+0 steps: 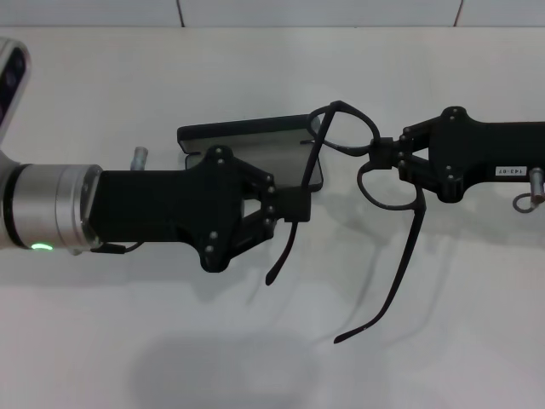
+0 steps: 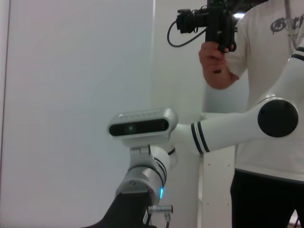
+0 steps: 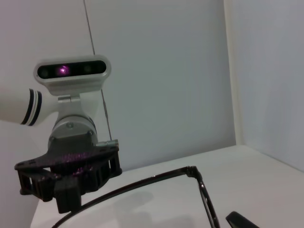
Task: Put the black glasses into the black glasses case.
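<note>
The black glasses (image 1: 375,162) hang in the air between my two grippers, temple arms unfolded and pointing toward the table's near side. My right gripper (image 1: 385,154) is shut on the bridge between the lenses. My left gripper (image 1: 298,205) is shut on one temple arm partway along it. The black glasses case (image 1: 243,139) lies flat on the table just behind my left gripper's fingers, partly hidden by them. In the right wrist view the glasses' frame (image 3: 202,190) runs toward my left gripper (image 3: 69,199). The left wrist view shows neither glasses nor case.
The white table (image 1: 170,341) extends toward the near side. A wall runs along the far edge (image 1: 255,13). In the left wrist view a person holding a camera (image 2: 218,33) stands behind my right arm (image 2: 228,133).
</note>
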